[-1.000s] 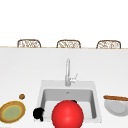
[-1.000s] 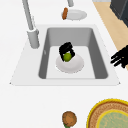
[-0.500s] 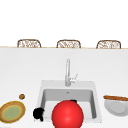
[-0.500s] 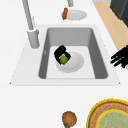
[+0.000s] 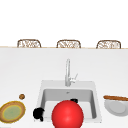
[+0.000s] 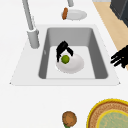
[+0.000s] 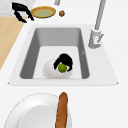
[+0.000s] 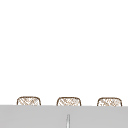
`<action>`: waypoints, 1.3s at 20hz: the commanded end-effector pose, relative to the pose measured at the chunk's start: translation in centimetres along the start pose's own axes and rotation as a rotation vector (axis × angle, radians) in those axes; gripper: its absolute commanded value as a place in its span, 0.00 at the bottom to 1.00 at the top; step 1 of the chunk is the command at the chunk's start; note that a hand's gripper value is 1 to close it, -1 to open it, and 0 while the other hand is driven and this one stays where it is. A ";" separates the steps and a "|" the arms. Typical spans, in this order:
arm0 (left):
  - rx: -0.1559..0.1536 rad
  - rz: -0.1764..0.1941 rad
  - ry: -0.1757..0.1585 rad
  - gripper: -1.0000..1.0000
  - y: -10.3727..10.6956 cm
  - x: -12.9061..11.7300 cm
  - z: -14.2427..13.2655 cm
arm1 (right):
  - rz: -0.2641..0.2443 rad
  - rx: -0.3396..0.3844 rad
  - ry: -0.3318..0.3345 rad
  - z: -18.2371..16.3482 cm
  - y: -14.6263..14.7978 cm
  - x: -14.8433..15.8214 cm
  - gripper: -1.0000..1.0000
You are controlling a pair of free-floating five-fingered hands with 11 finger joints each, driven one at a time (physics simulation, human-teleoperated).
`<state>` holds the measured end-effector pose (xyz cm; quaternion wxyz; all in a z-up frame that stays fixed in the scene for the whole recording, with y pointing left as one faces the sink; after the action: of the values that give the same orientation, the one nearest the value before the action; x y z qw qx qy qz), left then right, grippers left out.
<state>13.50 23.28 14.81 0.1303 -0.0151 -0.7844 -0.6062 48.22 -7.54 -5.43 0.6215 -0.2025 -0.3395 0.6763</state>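
Over the sink, an open hand had let go of a lime at a white plate.

Left hand (image 5: pixel 38 113) hung idle at the sink's (image 6: pixel 75 27) front-left rim, fingers relaxed. Right hand (image 6: pixel 63 49) open, clear of the lime (image 6: pixel 65 59), just over the plate (image 6: pixel 73 65) in the basin. Farther right, a baguette (image 7: pixel 61 110) lay on a bench plate (image 7: pixel 32 115).

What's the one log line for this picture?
right hand: open, lime released | over white plate in sink | left hand: idle
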 end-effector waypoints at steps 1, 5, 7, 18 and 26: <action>0.000 0.000 0.000 0.50 0.0 0.0 0.0 | -0.029 -0.034 0.035 2.1 -2.2 0.5 0.00; 0.000 0.000 0.000 0.50 0.0 0.0 0.0 | -0.009 -0.023 0.039 4.3 -4.4 0.8 0.00; 0.000 0.000 0.000 0.50 0.0 0.0 0.0 | -0.006 -0.016 0.037 5.3 -5.3 1.0 0.00; 0.000 0.000 0.000 0.50 0.0 0.0 0.0 | 0.019 -0.029 0.005 7.2 -6.0 0.7 0.00; 0.000 0.000 0.000 0.50 0.0 0.0 0.0 | 0.050 -0.139 0.005 11.7 -2.5 1.6 0.00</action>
<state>13.50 23.28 14.81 0.1303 -0.0151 -0.7844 -0.6062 43.99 -8.42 4.39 0.5925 -0.2502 -0.3745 0.6679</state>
